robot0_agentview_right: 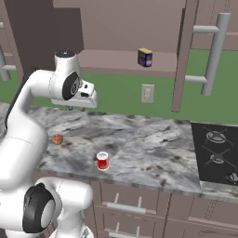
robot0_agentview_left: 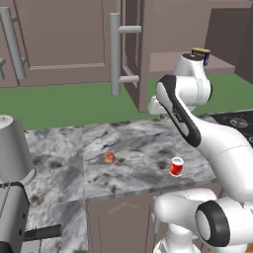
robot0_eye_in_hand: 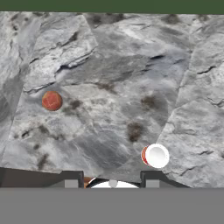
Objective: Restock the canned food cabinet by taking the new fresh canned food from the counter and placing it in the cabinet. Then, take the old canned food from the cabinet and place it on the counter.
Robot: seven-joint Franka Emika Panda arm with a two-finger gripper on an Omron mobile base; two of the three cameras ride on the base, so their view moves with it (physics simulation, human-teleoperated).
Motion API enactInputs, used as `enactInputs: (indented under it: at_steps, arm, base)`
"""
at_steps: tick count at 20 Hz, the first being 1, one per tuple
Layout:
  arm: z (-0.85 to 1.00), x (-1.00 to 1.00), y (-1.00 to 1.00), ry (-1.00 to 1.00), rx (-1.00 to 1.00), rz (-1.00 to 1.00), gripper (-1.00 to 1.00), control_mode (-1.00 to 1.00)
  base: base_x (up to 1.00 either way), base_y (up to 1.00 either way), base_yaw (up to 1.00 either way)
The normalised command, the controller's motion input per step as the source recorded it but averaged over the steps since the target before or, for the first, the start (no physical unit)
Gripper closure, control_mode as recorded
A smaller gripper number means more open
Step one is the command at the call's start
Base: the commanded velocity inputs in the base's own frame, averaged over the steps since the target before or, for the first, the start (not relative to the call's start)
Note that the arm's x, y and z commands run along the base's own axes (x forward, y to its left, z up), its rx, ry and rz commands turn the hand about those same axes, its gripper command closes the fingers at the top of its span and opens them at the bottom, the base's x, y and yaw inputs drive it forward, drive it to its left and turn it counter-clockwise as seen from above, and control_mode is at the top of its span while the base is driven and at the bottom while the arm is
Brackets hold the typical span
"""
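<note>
The brown wall cabinet [robot0_agentview_right: 121,60] stands open, its door [robot0_agentview_right: 182,56] with the grey bar handle swung out to the right. On its inner shelf sits the squat blue and yellow tin [robot0_agentview_right: 145,57]; in the left base view my arm partly covers the tin [robot0_agentview_left: 202,53]. The small red can [robot0_agentview_right: 102,161] stands upright near the front edge of the marbled counter [robot0_agentview_right: 153,144]. My gripper [robot0_agentview_right: 76,108] hangs above the counter, pointing down, behind and left of the can. In the hand view the gripper [robot0_eye_in_hand: 112,181] is open and empty, and the can [robot0_eye_in_hand: 155,155] lies just right of it.
A small red-orange fruit [robot0_agentview_right: 57,139] lies on the counter left of the can. A black stove top [robot0_agentview_right: 218,148] takes up the counter's right end. A wall outlet [robot0_agentview_right: 147,93] sits below the shelf. A grey cylindrical appliance [robot0_agentview_left: 15,153] stands at the left.
</note>
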Motion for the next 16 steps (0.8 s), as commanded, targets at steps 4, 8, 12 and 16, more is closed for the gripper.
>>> enactInputs:
  at_steps: [4,8,12,16]
  arm:
    - [0.00,-0.15,-0.10,-0.01,0.00,-0.01,-1.00,-1.00]
    - [-0.30,-0.23,-0.75,0.05,0.03,-0.18,-1.00,-1.00]
    - [-0.80,-0.11,-0.79,0.11,0.00,-0.17,-1.00,-1.00]
    - [-0.82,-0.01,-0.48,0.19,0.00,-0.11,-1.00,-1.00]
  base:
    - [0.00,0.00,0.00]
    - [0.00,0.00,0.00]
    - [0.00,0.00,0.00]
    - [0.00,0.00,0.00]
